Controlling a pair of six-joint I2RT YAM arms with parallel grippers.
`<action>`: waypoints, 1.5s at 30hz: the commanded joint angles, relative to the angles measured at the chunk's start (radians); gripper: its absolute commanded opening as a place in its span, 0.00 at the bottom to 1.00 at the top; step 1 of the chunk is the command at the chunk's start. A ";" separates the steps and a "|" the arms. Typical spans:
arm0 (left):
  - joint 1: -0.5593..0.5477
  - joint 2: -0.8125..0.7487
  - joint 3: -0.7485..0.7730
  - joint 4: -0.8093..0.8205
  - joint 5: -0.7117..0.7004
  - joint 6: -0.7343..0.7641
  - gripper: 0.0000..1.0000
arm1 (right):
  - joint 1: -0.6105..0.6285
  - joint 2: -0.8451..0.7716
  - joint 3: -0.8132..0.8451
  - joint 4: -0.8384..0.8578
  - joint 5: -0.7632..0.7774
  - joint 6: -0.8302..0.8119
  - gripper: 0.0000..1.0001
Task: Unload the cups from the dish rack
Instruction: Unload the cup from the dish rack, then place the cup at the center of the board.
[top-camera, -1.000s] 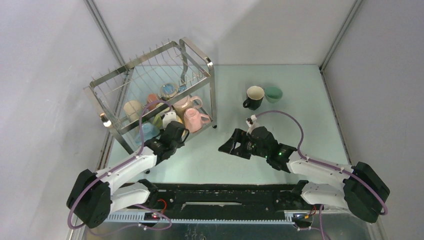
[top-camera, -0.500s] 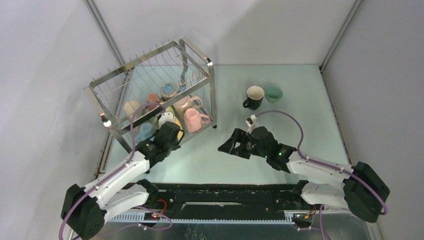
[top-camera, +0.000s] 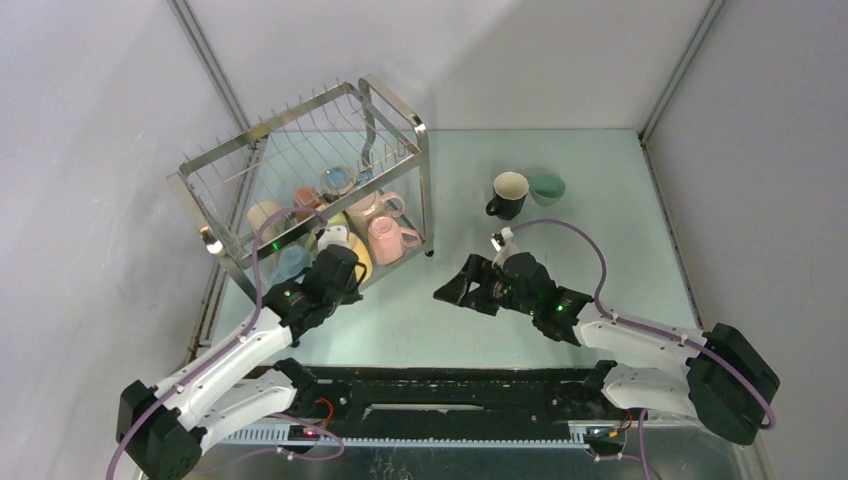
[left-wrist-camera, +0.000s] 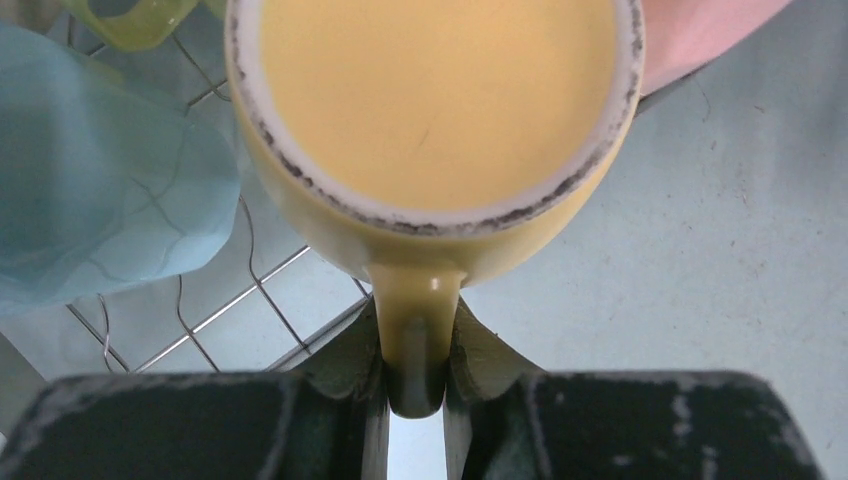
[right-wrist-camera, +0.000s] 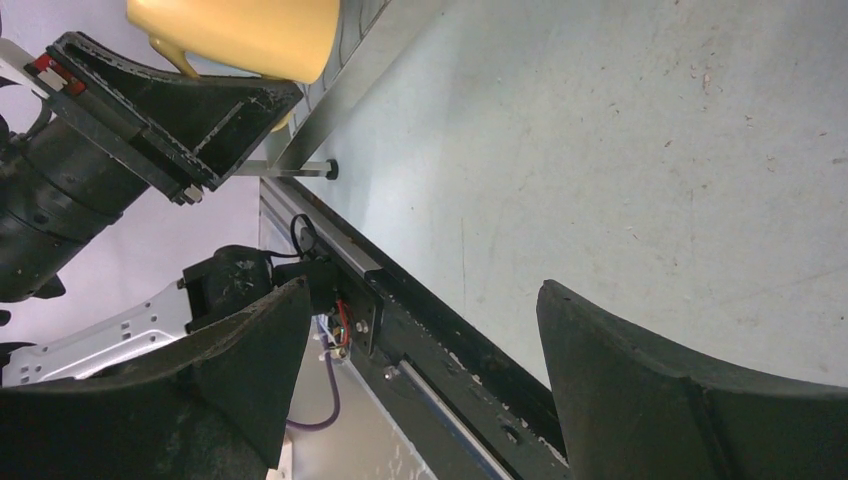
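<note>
My left gripper (top-camera: 338, 268) (left-wrist-camera: 415, 372) is shut on the handle of a yellow cup (top-camera: 346, 248) (left-wrist-camera: 430, 120). It holds the cup at the near edge of the dish rack's (top-camera: 300, 150) lower tier, half over the table. A light blue cup (left-wrist-camera: 100, 180), a lime cup (left-wrist-camera: 130, 15) and a pink cup (left-wrist-camera: 700, 35) lie beside it in the rack. Pink (top-camera: 385, 238), beige (top-camera: 262, 215) and orange-red (top-camera: 303, 197) cups also sit in the rack. My right gripper (top-camera: 450, 292) (right-wrist-camera: 422, 290) is open and empty above the table, to the right of the rack.
A black cup (top-camera: 508, 193) and a green cup (top-camera: 547, 187) stand on the table at the back right. The rack's near foot (right-wrist-camera: 328, 168) and corner post (top-camera: 428, 190) stand close to the held cup. Grey walls enclose the table.
My left arm has lifted the yellow cup a little at the rack's near edge. The right arm has barely moved.
</note>
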 joint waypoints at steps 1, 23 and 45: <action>-0.034 -0.059 0.106 0.049 -0.012 -0.054 0.00 | 0.021 -0.003 0.037 0.052 0.021 0.023 0.90; -0.244 -0.059 0.199 0.079 0.079 -0.230 0.00 | 0.042 -0.155 0.015 0.056 0.073 0.111 0.90; -0.324 0.039 0.354 0.335 0.293 -0.380 0.00 | 0.033 -0.388 0.008 0.074 0.139 0.155 0.87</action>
